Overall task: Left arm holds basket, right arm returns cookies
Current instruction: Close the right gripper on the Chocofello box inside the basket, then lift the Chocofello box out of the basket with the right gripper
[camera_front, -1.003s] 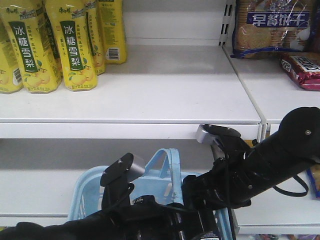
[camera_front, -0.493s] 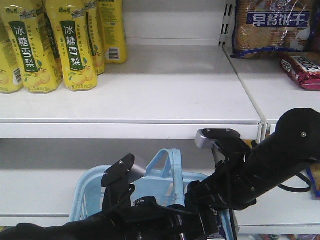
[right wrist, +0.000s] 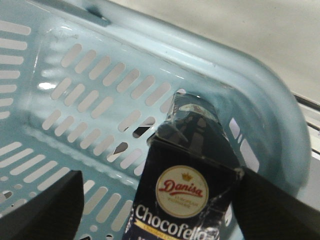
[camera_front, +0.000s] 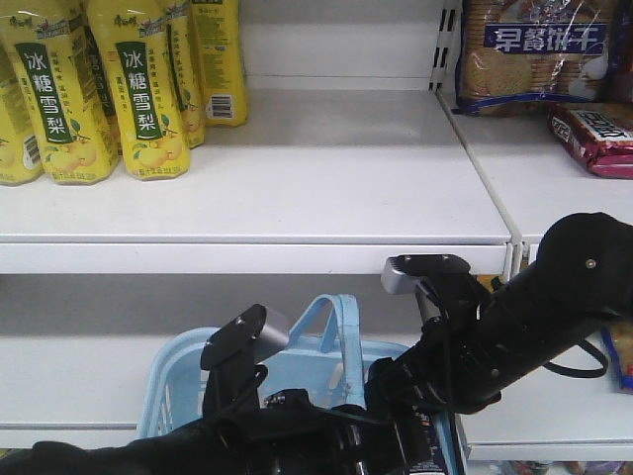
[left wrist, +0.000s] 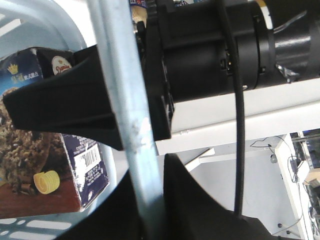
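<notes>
The light blue basket [camera_front: 173,386] hangs low in front of the lower shelf. My left gripper [left wrist: 150,200] is shut on one of its arched handles [left wrist: 120,75]. The left arm's silver-capped module [camera_front: 245,341] shows above the basket. The right arm [camera_front: 534,307] reaches down into the basket; its gripper is hidden in the front view. In the right wrist view my right gripper [right wrist: 160,205] is open astride the dark navy cookies box [right wrist: 182,190], which stands against the basket's slotted wall [right wrist: 90,95]. The right finger [right wrist: 280,205] touches the box; the left finger [right wrist: 40,205] is apart. The box also shows in the left wrist view [left wrist: 50,165].
Yellow drink bottles [camera_front: 138,89] stand at the upper shelf's left. A clear blue-labelled biscuit bag [camera_front: 534,54] and a red packet [camera_front: 598,139] lie on the shelf section to the right. The upper shelf's front edge [camera_front: 257,257] runs just above the left arm and behind the right arm.
The right arm has sunk a little and shifted left, deeper into the basket. The left arm and the basket have barely moved.
</notes>
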